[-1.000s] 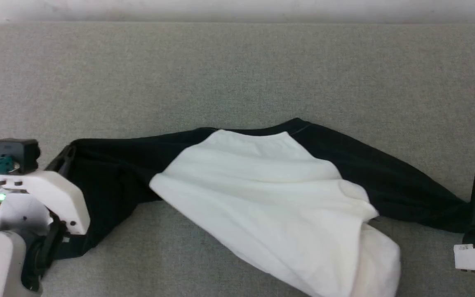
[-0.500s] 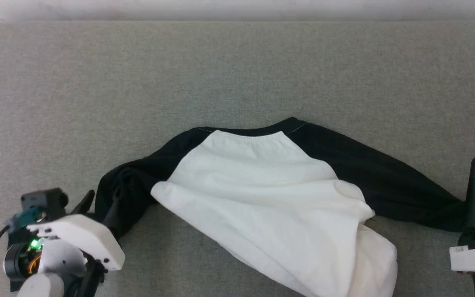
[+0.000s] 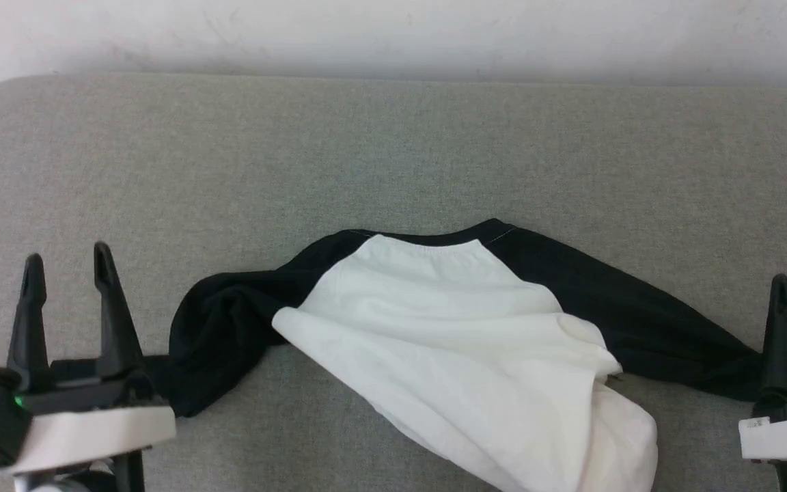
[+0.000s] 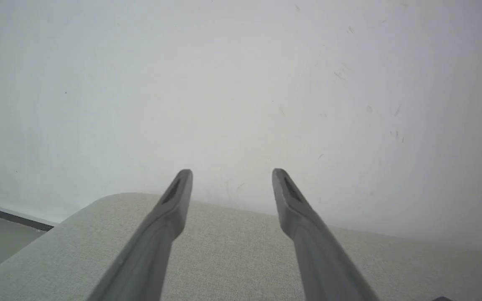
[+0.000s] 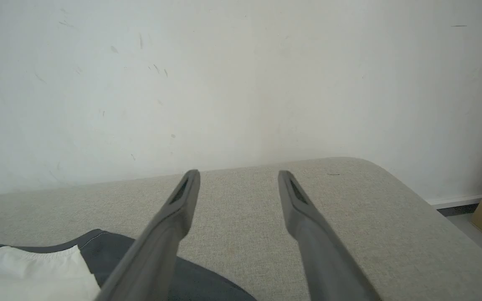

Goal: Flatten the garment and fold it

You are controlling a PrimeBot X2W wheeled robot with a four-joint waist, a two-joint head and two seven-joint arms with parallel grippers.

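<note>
Fig.: Flatten-and-fold, early stage. The garment (image 3: pixel 455 342) lies on the grey cushion (image 3: pixel 393 150) near its front edge, collar (image 3: pixel 434 239) toward the wall (image 3: pixel 393 34), plain white side up. Done so far, as judged: roughly spread widthwise. The R sleeve (image 3: pixel 639 321) runs out fairly straight toward the robot's right. Left to do: the L sleeve (image 3: pixel 223 342) sits in a dark bunch, the white body (image 3: pixel 448 355) slants w/ creases, and its lower corner (image 3: pixel 626 437) is doubled over. So flattening is incomplete and no fold has been made. Left gripper (image 3: pixel 67 253) has jaws wide apart and empty, just beside the bunched sleeve. Right gripper (image 5: pixel 239 173) is also wide open, gripping nothing; one finger stands in front of the R sleeve end, contact not discernible. Vs. 1 s earlier: the left gripper was then clamped on the L sleeve, drawn taut to the left. It has since let go and pulled back to a fingers-forward pose, and the sleeve has slumped inward. The wider wall strip indicates a camera shift. R side approx. unchanged.
</note>
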